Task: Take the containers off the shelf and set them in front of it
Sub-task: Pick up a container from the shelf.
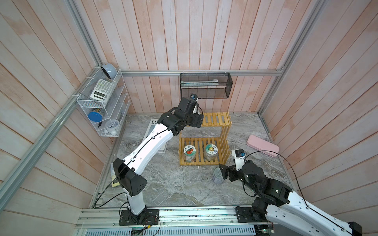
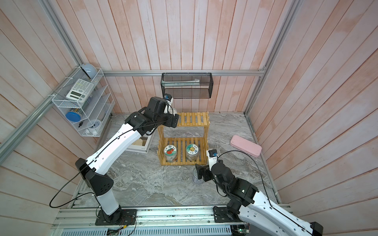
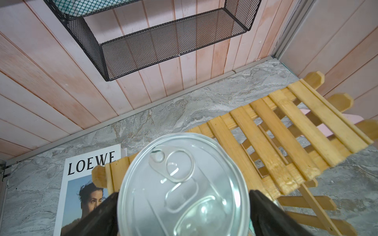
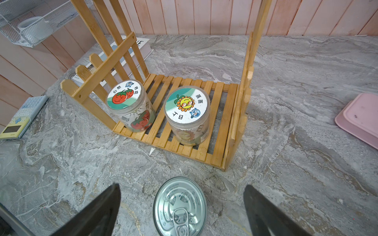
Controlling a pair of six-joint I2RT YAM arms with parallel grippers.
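The yellow slatted shelf (image 1: 216, 119) (image 2: 192, 118) stands at the back of the marble table. Two clear jars sit on its lower tier: a tomato-lid jar (image 1: 189, 152) (image 4: 124, 97) and a sunflower-lid jar (image 1: 211, 151) (image 4: 186, 105). At the left end of the top tier, my left gripper (image 1: 197, 120) (image 3: 184, 192) is open, with a silver pull-tab can (image 3: 182, 183) between its fingers. That can is hidden in both top views. In front of the shelf, a purple-sided can (image 1: 217, 176) (image 4: 180, 206) stands on the table. My right gripper (image 1: 226, 172) (image 4: 182, 187) hangs open over it with gaps on both sides.
A black mesh basket (image 1: 205, 85) hangs on the back wall above the shelf. A white wire rack (image 1: 102, 106) fills the left corner. A LOEWE magazine (image 3: 92, 163) lies left of the shelf. A pink tray (image 1: 262, 146) lies at the right, a small handheld device (image 4: 22, 118) at the left.
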